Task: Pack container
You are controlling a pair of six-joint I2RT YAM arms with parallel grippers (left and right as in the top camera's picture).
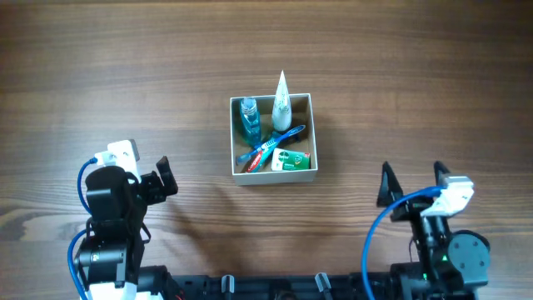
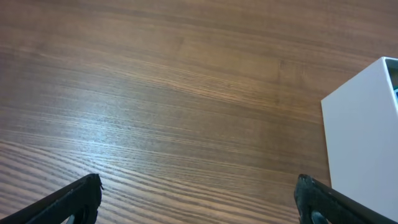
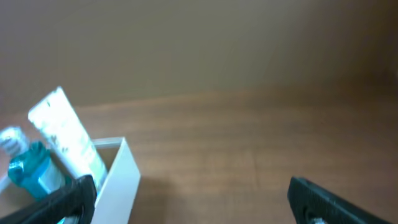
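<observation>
The container, a square white-walled box with a tan inside, stands at the table's middle. It holds a blue bottle, a white tube standing upright, toothbrushes and a green packet. My left gripper is open and empty at the front left, well left of the box; the box's white wall shows in the left wrist view. My right gripper is open and empty at the front right. The right wrist view shows the box's wall, the tube and the bottle.
Bare brown wood-grain tabletop surrounds the box on all sides. Blue cables run along both arms at the front edge.
</observation>
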